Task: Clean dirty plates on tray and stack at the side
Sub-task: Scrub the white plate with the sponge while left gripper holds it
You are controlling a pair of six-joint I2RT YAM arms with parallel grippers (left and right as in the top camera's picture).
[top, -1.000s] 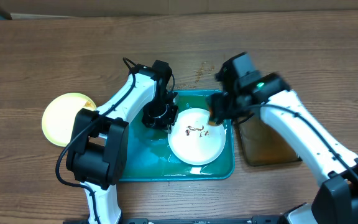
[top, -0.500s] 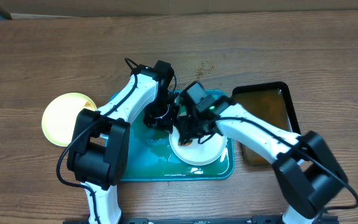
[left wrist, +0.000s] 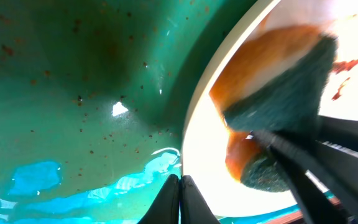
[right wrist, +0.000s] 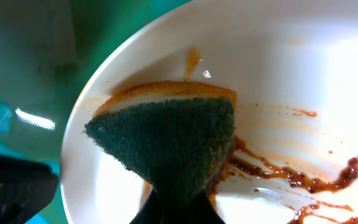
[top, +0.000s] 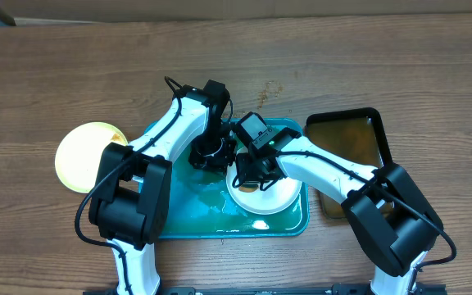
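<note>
A white plate [top: 267, 197] with brown sauce smears [right wrist: 278, 174] lies in the teal tray [top: 179, 215]. My right gripper [top: 251, 170] is shut on a green-and-orange sponge [right wrist: 166, 143] and presses it on the left part of the plate [right wrist: 291, 81]. My left gripper [top: 213, 156] is shut at the plate's left rim [left wrist: 194, 155], its fingertips [left wrist: 180, 198] closed together at the edge; the sponge [left wrist: 278, 106] shows beside it. A pale yellow plate [top: 84, 156] lies on the table left of the tray. A second white plate is not seen.
A black tray [top: 351, 156] with brownish water stands right of the teal tray. Water pools on the teal tray floor [left wrist: 73, 93] near its front. Crumbs lie on the wooden table [top: 269, 88] behind the tray.
My right arm swung left from beside the black tray and brought the sponge down on the white plate, then slid a little left. The left arm has stayed put.
</note>
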